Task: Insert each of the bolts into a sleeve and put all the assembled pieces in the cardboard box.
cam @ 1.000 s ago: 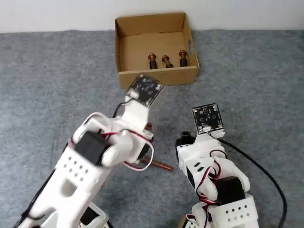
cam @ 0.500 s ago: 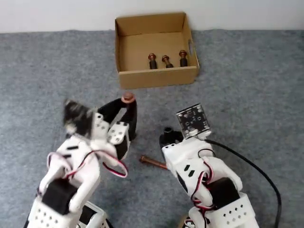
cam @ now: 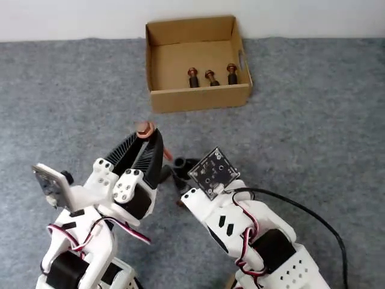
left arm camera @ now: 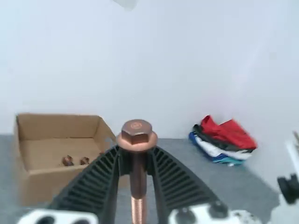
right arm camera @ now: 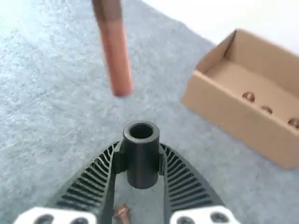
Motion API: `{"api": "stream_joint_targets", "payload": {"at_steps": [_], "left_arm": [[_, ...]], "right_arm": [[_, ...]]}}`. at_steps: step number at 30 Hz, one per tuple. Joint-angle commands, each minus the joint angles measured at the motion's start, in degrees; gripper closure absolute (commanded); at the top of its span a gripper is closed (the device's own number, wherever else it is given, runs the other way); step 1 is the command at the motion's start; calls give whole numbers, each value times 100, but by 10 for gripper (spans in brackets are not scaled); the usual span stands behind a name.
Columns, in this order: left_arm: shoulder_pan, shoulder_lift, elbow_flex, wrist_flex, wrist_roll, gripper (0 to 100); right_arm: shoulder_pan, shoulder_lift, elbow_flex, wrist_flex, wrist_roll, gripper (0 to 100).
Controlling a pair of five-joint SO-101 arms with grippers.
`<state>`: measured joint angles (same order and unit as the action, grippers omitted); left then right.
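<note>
Grey carpet [cam: 313,108], L claw [left arm camera: 135,154] clamping bolt [left arm camera: 136,136] lengthwise, head outward, R claw [right arm camera: 140,150] clamping sleeve [right arm camera: 141,161], bore outward

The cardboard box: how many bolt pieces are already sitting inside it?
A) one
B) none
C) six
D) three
D: the high view shows three copper-headed pieces standing in a row on the floor of the cardboard box, near its front wall.
</note>
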<state>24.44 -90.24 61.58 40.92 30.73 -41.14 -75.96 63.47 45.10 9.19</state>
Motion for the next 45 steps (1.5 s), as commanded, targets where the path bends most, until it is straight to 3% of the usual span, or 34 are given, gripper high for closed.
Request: {"api": "stream_joint_targets", "payload": {"at_steps": [1, 12, 21, 45], "left_arm": [[44, -44, -31, -220, 440, 995], [0, 123, -13, -185, 484, 995], [0, 79, -57, 492, 484, 995], [-88, 79, 365, 229, 457, 995]], "right_arm": [[-154, -48, -88, -268, 404, 991], [-286, -57, -281, -277, 589, 991], [-277, -57, -396, -268, 589, 991], [-286, -57, -615, -242, 879, 991]]}}
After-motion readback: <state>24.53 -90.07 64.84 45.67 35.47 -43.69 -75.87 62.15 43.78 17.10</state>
